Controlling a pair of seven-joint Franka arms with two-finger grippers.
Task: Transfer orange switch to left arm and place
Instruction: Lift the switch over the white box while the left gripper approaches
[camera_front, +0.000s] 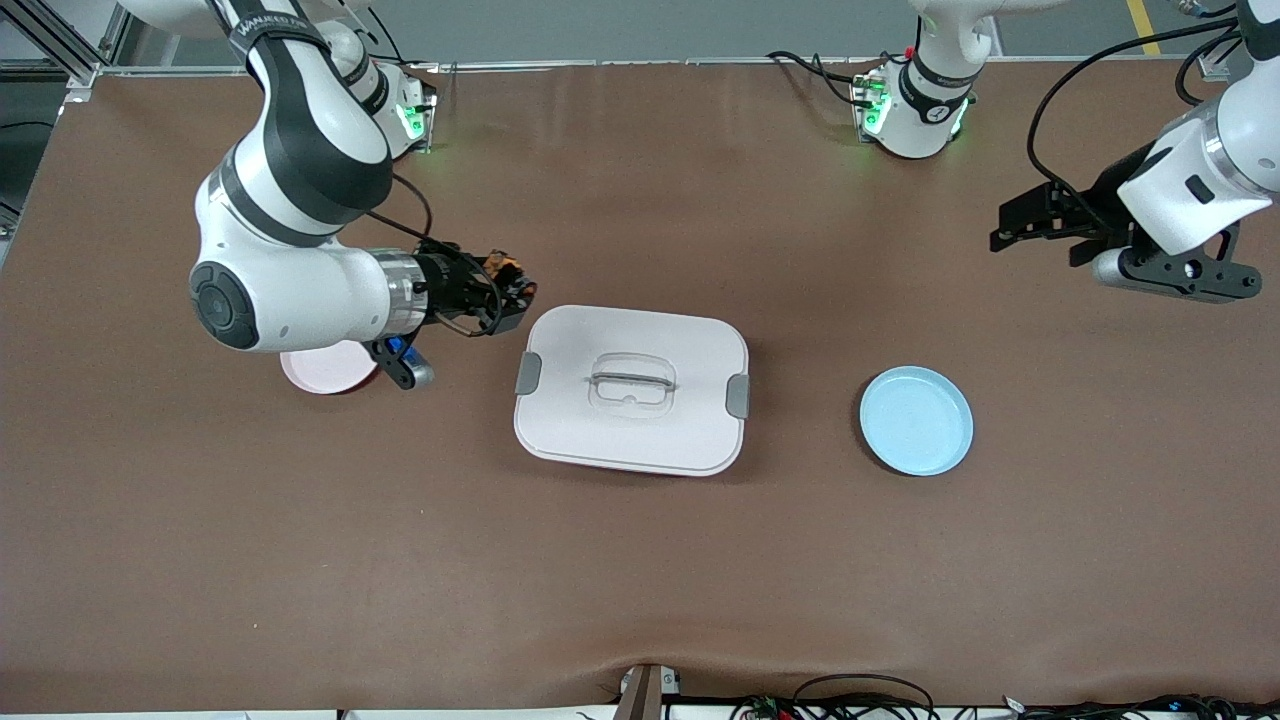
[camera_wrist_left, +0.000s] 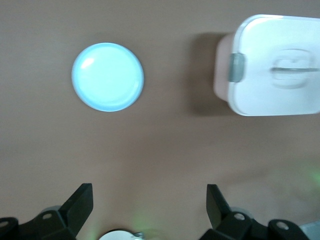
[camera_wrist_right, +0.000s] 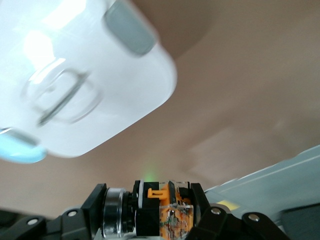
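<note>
My right gripper (camera_front: 512, 288) is shut on the orange switch (camera_front: 503, 267), a small black part with an orange end, and holds it in the air over the table beside the box's corner at the right arm's end. In the right wrist view the switch (camera_wrist_right: 160, 210) sits clamped between the two fingers. The box (camera_front: 632, 389), white with grey latches and a clear lid handle, lies in the middle of the table; it also shows in the right wrist view (camera_wrist_right: 75, 75) and the left wrist view (camera_wrist_left: 275, 65). My left gripper (camera_front: 1003, 230) is open and empty, up over the table at the left arm's end.
A light blue plate (camera_front: 916, 420) lies between the box and the left arm's end, also seen in the left wrist view (camera_wrist_left: 107, 76). A pink plate (camera_front: 325, 370) lies under the right arm, partly hidden by it.
</note>
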